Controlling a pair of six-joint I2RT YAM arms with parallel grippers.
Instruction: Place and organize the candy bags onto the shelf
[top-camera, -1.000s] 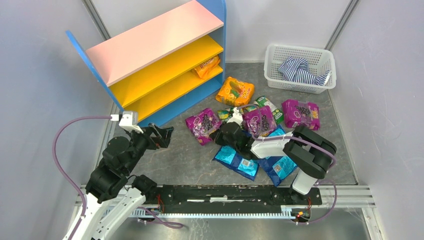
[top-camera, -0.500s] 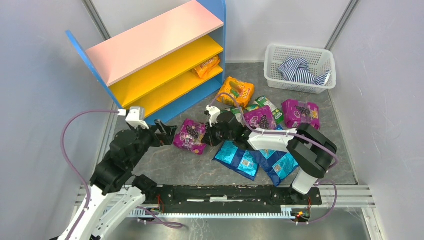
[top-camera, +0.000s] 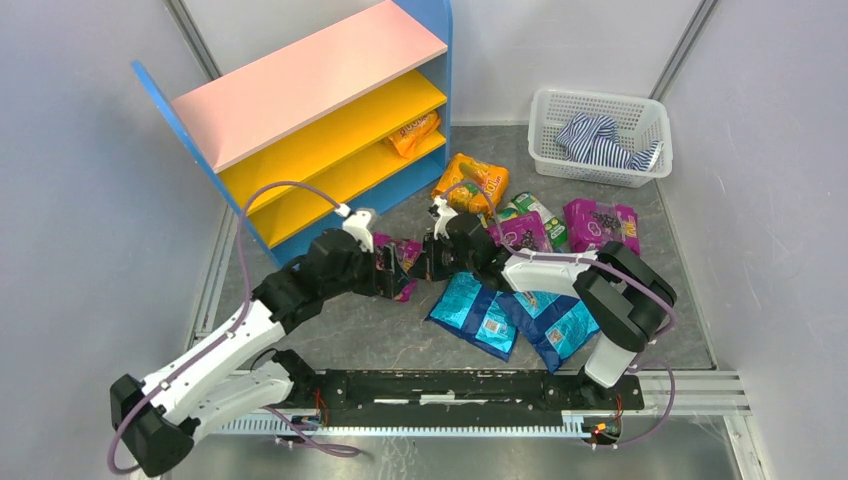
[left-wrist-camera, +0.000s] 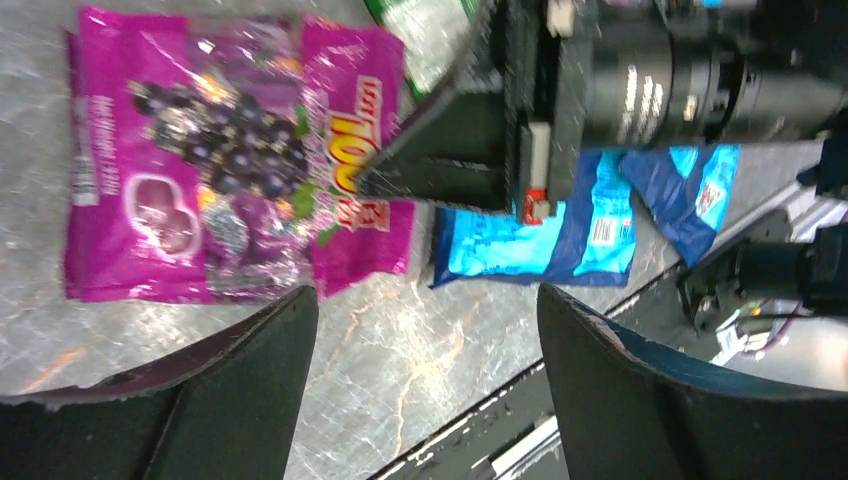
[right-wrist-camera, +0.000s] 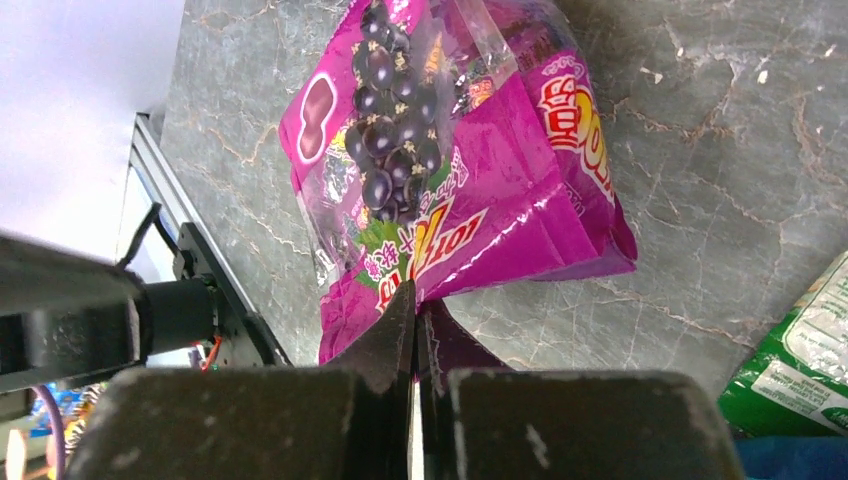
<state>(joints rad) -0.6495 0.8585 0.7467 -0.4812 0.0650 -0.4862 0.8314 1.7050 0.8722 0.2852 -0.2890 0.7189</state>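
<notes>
my right hand (right-wrist-camera: 412, 302) grasps the glossy purple grape candy bag (right-wrist-camera: 450, 190) by its edge, my left hand (left-wrist-camera: 422, 300) released above; that thin pinch may slip.

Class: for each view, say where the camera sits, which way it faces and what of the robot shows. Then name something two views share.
Top external: high behind the robot, facing down on the shelf, basket, left gripper and right gripper.
Left wrist: behind the open left gripper, facing down at the purple candy bag.
Right wrist: behind the shut right gripper, facing the same bag, its edge pinched.
Shared: both wrist views show that bag.
</notes>
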